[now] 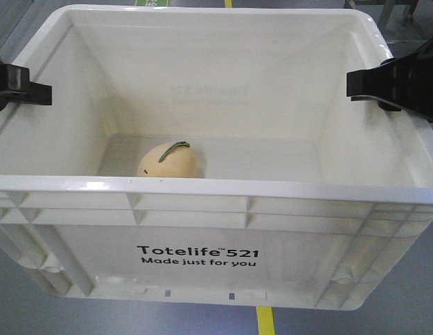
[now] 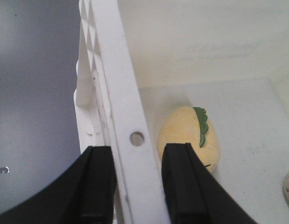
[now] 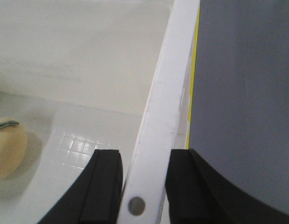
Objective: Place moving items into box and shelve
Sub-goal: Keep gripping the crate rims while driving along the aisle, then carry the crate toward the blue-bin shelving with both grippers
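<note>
Findings: my left gripper is clamped across the side rim of the box, one finger outside the wall and one inside. My right gripper grips the opposite rim the same way. The mango lies on the box floor, just ahead of my left inner finger and well apart from the right gripper.

Judgement: the carry to the shelf is in hand. Recommend raising both sides together and level with a firm grip, since tilting could roll the mango.
</note>
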